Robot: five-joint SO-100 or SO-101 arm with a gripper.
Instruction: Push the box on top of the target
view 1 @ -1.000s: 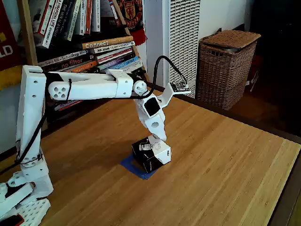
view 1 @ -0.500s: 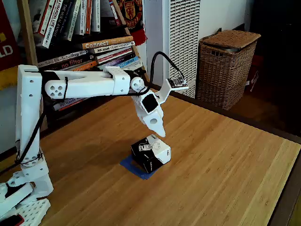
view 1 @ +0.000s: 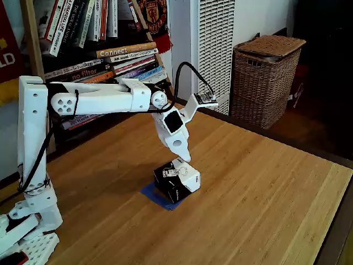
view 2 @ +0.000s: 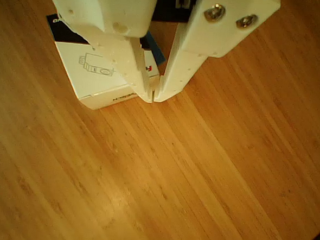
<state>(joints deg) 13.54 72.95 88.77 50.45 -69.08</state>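
The hand (view 2: 153,97) has its fingers pressed together, gripping nothing; in the fixed view its fingertips meet the box's far top edge; the box sits on the desk (view 1: 259,193) over the target (view 1: 157,195), whose blue tape shows past its near-left edges, with another bit beside the fingers in the other view; the push looks nearly complete, so the step in hand seems to be a check or a final nudge; next, I judge, a slight shove toward the exposed tape; beyond stand a basket (view 1: 266,77) and books (view 1: 118,61).
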